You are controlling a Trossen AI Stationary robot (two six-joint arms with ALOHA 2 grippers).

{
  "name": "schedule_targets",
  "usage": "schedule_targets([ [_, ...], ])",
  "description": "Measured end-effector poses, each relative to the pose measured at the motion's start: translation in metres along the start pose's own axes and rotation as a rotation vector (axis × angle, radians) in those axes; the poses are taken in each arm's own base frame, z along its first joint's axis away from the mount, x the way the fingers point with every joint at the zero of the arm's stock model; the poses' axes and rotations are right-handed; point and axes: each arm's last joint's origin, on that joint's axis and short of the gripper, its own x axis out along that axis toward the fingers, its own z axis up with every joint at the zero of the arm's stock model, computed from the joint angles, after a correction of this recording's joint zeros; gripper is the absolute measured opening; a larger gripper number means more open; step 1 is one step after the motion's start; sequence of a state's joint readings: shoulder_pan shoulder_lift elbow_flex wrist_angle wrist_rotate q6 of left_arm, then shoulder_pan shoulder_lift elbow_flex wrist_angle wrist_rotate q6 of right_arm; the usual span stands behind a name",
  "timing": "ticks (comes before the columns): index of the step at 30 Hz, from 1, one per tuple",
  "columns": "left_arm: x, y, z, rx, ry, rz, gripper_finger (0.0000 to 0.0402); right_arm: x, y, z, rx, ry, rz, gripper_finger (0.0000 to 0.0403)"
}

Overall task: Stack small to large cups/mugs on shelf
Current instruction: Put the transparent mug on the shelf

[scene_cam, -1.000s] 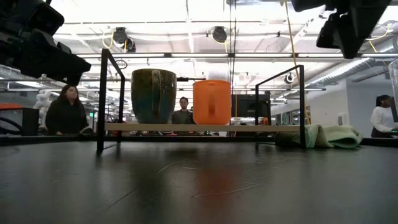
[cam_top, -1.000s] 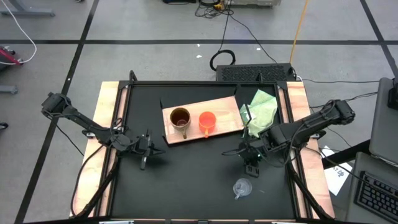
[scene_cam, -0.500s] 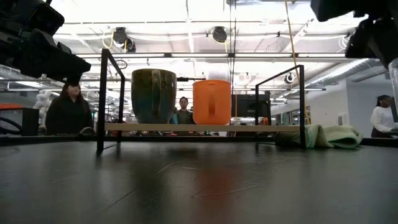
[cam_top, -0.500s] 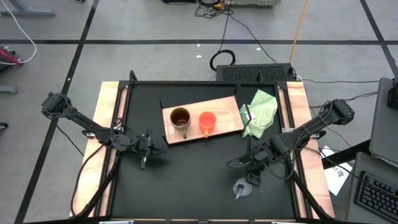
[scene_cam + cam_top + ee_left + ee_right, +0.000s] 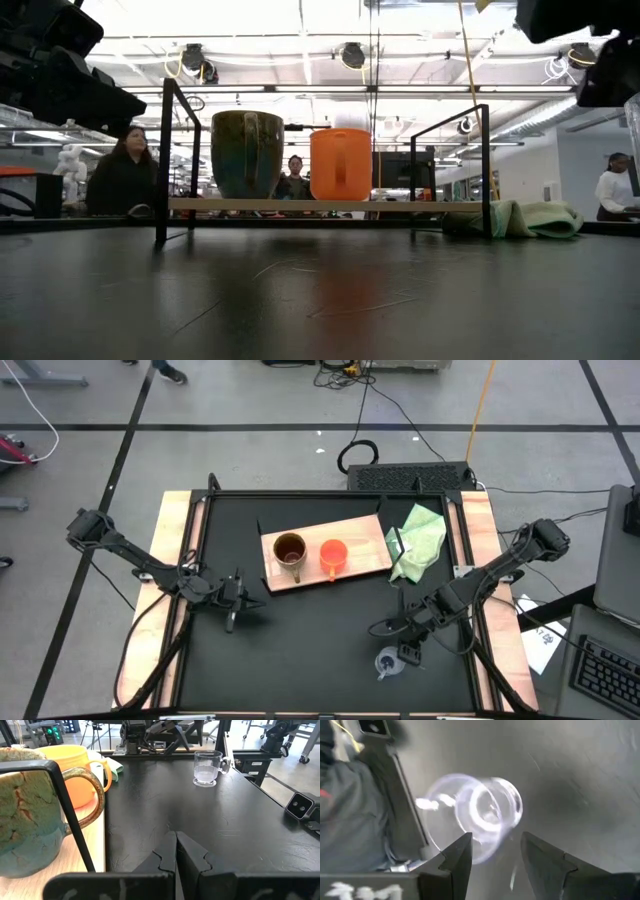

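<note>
The brown-gold mug [image 5: 289, 549] and the orange cup [image 5: 333, 554] stand upright side by side on the light-wood shelf [image 5: 350, 535]; both also show in the low view, the mug [image 5: 247, 153] and the cup [image 5: 340, 164]. The small clear cup [image 5: 388, 662] stands on the black table near its front edge and shows in the left wrist view [image 5: 207, 768]. My right gripper [image 5: 408, 648] is open just above and beside the clear cup [image 5: 480, 815], fingers pointing down at it. My left gripper [image 5: 232, 616] is shut and empty, left of the shelf.
A light green cloth [image 5: 420, 545] lies at the shelf's right end, partly on the table. The shelf's black brackets [image 5: 165, 160] rise at its ends. People stand in the room beyond the table [image 5: 120, 180].
My right gripper has gone toward the table's near edge and down, from beside the shelf's right end to just over the clear cup. The cups and the left arm have kept still.
</note>
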State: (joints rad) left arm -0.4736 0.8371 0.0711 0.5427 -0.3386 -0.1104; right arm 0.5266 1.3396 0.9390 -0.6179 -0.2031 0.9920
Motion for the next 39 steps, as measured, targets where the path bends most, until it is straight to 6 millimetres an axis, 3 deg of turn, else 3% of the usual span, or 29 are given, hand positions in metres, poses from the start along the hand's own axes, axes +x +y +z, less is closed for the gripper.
schedule_targets([
  [5, 0.000, 0.000, 0.000, 0.000, 0.000, 0.000, 0.0010, 0.007, 0.004, 0.004, -0.013, -0.012, 0.045, 0.0160],
  [17, 0.000, 0.000, 0.000, 0.011, 0.000, 0.000, 0.0010, 0.049, -0.003, 0.006, -0.007, 0.184, -0.016, 0.0160],
  [39, 0.000, 0.000, 0.000, 0.023, 0.001, 0.000, 0.0010, 0.044, -0.012, 0.022, -0.004, 0.140, 0.002, 0.0147],
])
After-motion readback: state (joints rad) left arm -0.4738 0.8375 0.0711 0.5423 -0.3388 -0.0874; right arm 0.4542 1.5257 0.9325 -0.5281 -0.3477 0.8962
